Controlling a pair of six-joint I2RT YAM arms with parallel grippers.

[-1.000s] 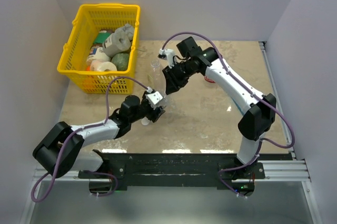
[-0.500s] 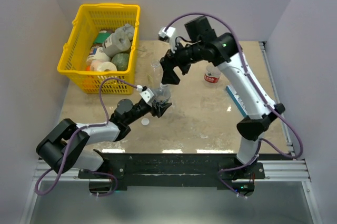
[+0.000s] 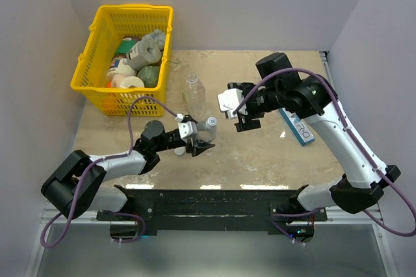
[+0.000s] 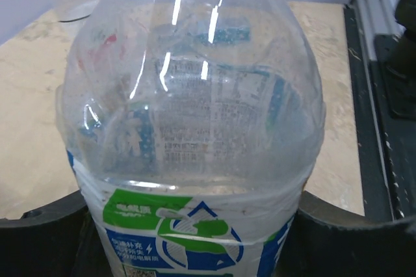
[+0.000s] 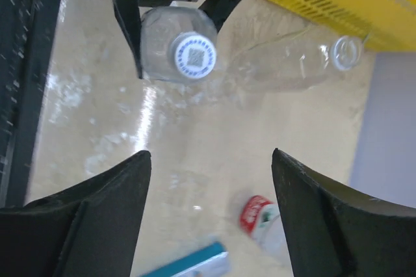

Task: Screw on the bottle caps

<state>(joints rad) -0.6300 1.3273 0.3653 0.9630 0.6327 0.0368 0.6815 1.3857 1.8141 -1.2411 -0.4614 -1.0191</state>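
My left gripper (image 3: 199, 140) is shut on the short blue-labelled bottle (image 4: 195, 127), which fills the left wrist view. The bottle stands upright with a pale grey-white cap (image 5: 194, 54) on its neck. My right gripper (image 5: 211, 160) is open and empty, hanging to the right of that bottle and apart from it. The squarish unlabelled bottle (image 3: 193, 88) stands behind with an open mouth (image 5: 343, 52). A white cap (image 3: 179, 151) lies on the table beside my left gripper. The red-labelled bottle (image 5: 263, 218) shows below my right fingers; in the top view it is hidden under the right arm.
A yellow basket (image 3: 97, 82) with several items sits at the back left. A flat blue-and-white box (image 3: 298, 126) lies on the right, under the right arm. The table's black front rail (image 3: 214, 202) runs along the near edge.
My right gripper was shut at the top of the held bottle; it opened, lifted off and pulled back to the right. The left gripper kept its hold and shifted the bottle slightly right.
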